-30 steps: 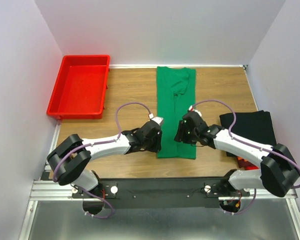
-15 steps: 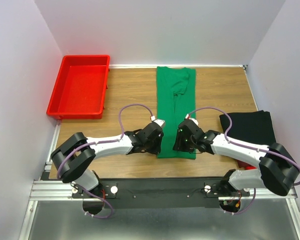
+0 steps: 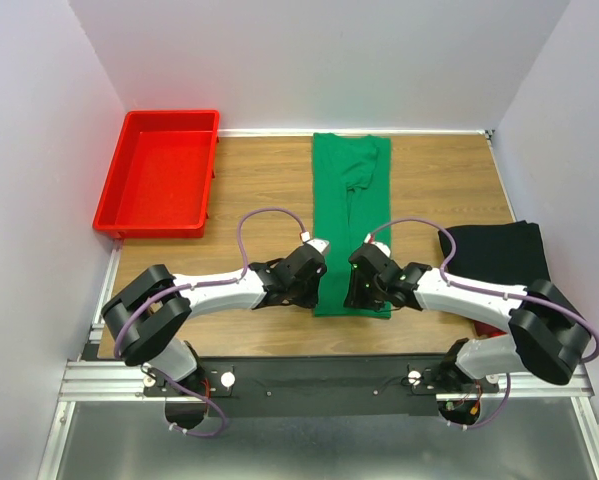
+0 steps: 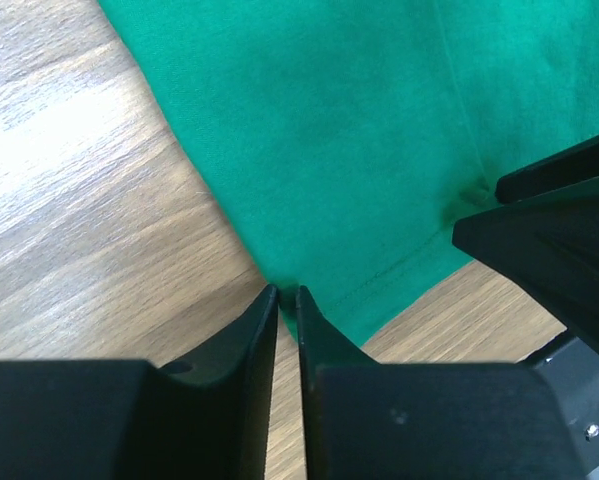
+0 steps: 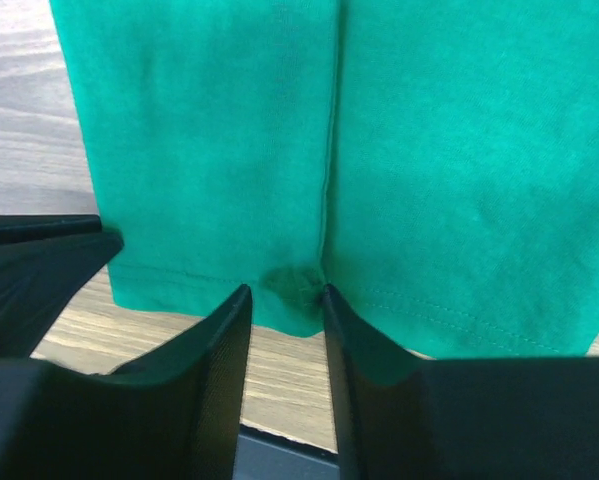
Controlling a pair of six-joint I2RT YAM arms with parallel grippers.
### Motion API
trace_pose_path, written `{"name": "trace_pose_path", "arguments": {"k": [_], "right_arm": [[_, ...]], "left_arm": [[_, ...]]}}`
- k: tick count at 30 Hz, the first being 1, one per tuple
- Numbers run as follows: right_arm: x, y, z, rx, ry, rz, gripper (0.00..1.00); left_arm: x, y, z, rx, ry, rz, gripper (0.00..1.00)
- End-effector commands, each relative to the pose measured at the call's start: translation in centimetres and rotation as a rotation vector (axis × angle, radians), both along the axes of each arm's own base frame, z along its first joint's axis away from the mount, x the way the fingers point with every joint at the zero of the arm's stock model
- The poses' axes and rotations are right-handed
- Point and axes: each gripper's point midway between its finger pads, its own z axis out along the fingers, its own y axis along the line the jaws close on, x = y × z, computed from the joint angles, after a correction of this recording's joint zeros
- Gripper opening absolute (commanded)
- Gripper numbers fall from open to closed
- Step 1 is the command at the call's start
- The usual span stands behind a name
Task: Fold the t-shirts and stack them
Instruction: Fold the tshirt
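The bright green t-shirt (image 3: pixel 351 215) lies as a long narrow strip down the middle of the table, hem towards me. My left gripper (image 3: pixel 315 296) is shut on the hem's left corner; green cloth (image 4: pixel 287 293) shows between its nearly touching tips (image 4: pixel 286 300). My right gripper (image 3: pixel 359 298) sits on the hem's middle, jaws narrowly apart with a dark pucker of green cloth (image 5: pixel 294 283) between its tips (image 5: pixel 284 296). A folded black t-shirt (image 3: pixel 499 255) lies at the right. A bit of red and orange cloth (image 3: pixel 487 326) peeks from under my right arm.
A rigid red plastic tray (image 3: pixel 159 180) stands at the back left. White walls close in the table on three sides. The black rail (image 3: pixel 329 375) with the arm bases runs just in front of the hem's near edge.
My right gripper has moved down and a little left along the shirt to the hem. My left gripper has edged in onto the hem's left corner.
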Motion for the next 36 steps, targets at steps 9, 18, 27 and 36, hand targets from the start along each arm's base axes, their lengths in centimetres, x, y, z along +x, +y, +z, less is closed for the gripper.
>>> {"name": "trace_pose_path", "arguments": {"k": [9,18,27,36], "right_arm": [[-0.1,1.0,0.4,0.013,0.012,0.001,0.19],[0.5,2.3,2.0,0.06,-0.004,0.014,0.08],[1.9,4.6,4.5,0.114,-0.044,0.041,0.06],[3.4,7.6,6.4,0.155,-0.072,0.081,0.04]], "left_arm": [[0.3,0.0,0.8,-0.008,-0.033,0.019,0.03],[0.1,0.7,0.9,-0.018,-0.035,0.051,0.0],[-0.2,1.1,0.8,-0.036,-0.029,0.08,0.0],[-0.2,1.6,1.8,-0.079,-0.046,0.118,0.24]]}}
